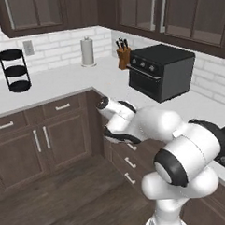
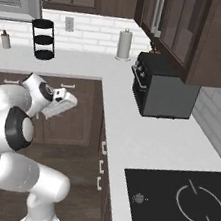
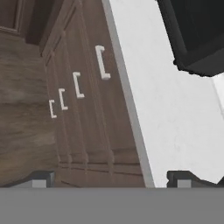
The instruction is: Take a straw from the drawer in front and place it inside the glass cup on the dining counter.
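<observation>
The claw [image 3: 111, 178] is hovering wide and empty beside the surface [image 3: 175, 127] edge, reaching for the closed drawer [image 3: 94, 78] below it. Next, grasping its handle [image 3: 102, 62] and pulling; the straw is presumably inside.

Home kitchen, dark wood cabinets [image 1: 50, 141], white worktop [image 2: 144, 133], black toaster oven [image 1: 161, 70], knife block [image 1: 123, 54], cooktop [image 2: 183, 205]

The toaster oven [image 1: 161, 70] sits on the worktop [image 1: 66, 81], with the drawer [image 3: 101, 87] stack below its edge.
</observation>
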Tool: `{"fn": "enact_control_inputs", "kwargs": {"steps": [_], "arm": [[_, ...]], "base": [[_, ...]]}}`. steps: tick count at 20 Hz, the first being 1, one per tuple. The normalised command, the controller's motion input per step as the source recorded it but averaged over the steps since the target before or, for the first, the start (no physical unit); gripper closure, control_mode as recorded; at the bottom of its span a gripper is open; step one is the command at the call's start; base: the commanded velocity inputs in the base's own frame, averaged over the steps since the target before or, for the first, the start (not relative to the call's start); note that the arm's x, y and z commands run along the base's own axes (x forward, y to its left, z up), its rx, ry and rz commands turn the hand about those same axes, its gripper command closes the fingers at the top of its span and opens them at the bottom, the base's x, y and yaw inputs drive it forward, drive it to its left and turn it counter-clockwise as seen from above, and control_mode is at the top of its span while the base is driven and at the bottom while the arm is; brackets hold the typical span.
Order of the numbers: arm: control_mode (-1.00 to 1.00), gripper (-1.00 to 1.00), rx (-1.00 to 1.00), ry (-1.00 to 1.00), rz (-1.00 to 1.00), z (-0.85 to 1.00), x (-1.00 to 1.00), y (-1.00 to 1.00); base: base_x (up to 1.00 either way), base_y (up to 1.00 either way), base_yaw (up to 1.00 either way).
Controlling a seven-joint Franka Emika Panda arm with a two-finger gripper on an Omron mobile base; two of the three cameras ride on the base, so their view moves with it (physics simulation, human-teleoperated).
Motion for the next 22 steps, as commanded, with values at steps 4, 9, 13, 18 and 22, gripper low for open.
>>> {"fn": "enact_control_inputs", "kwargs": {"steps": [4,9,13,18,22], "arm": [[-1.00,-1.00,-0.19,0.00,0.00,-0.52,0.65,0.00],[-1.00,-1.00,-0.18,0.00,-0.01,-0.53,0.56,-0.14],[-1.00,-1.00,-0.21,0.00,-0.02,-0.59,0.47,-0.33],[-1.00,-1.00,-0.25,0.00,-0.06,-0.54,0.39,-0.29],[-1.00,-1.00,-0.25,0.00,-0.12,-0.39,0.44,-0.29]], "base": [[0.00,0.00,0.00],[0.00,0.00,0.00],[0.00,0.00,0.00],[0.00,0.00,0.00],[0.00,0.00,0.00]]}}
